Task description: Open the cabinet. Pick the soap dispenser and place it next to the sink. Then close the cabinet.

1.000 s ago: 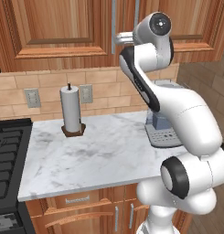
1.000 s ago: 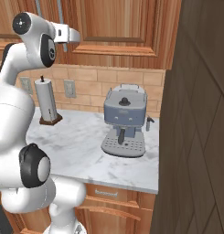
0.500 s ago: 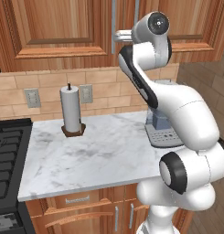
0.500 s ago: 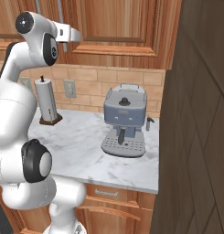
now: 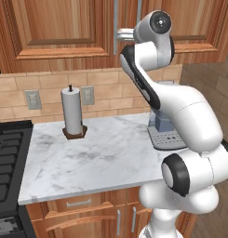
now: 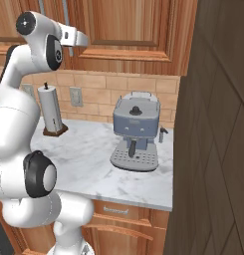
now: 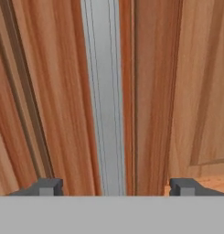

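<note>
While the cabinet fills the whole top of the left base view, both its doors sit shut, reddish-brown raised panels running edge to edge. Same cabinet shows across the top of the right base view too. Below it, the marble worktop spreads over the middle of the frame, with a black stove at the lower left edge.

The white arm rises from the lower right and reaches up to the cabinet's centre seam at the top middle. A grey-blue coffee machine stands mid-frame in the right base view, on the worktop against the tile wall. The paper towel roll stands upright on its brown base, left of centre, near a wall outlet.

Up close in the hand view, the tool is spread wide, its tips at the bottom left and bottom right, straddling the long silver bar handle that runs top to bottom through the middle. Neither tip touches the handle, so nothing's gripped.
</note>
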Motion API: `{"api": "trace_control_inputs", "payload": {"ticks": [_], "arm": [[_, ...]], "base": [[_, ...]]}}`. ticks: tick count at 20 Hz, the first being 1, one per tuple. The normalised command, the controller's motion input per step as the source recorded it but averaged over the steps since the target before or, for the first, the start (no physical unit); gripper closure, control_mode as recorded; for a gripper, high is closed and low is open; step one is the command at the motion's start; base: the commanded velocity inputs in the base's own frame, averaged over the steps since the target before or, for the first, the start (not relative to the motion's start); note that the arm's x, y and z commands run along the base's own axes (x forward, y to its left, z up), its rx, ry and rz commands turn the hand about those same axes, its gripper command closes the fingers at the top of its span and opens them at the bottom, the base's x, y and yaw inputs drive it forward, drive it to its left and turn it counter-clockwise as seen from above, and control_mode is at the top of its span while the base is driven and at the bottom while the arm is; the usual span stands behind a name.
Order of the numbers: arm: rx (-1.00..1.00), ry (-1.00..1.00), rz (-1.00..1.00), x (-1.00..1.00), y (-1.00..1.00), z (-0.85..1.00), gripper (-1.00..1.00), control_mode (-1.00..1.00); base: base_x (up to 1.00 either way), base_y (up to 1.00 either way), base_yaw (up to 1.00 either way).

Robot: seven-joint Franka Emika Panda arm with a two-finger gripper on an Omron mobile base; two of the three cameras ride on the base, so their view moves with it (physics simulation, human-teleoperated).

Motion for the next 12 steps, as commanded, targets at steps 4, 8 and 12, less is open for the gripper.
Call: {"api": "trace_control_inputs", "payload": {"ticks": [4, 8, 12], "arm": [[0.00, 0.00, 0.00, 0.41, 0.00, -0.12, 1.00, -1.00], [0.00, 0.00, 0.00, 0.31, 0.00, -0.06, 1.00, -1.00], [0.00, 0.00, 0.01, 0.12, 0.00, -0.01, 1.00, -1.00]], "base": [[0.00, 0.00, 0.00], [0.00, 0.00, 0.00], [0.00, 0.00, 0.00]]}}
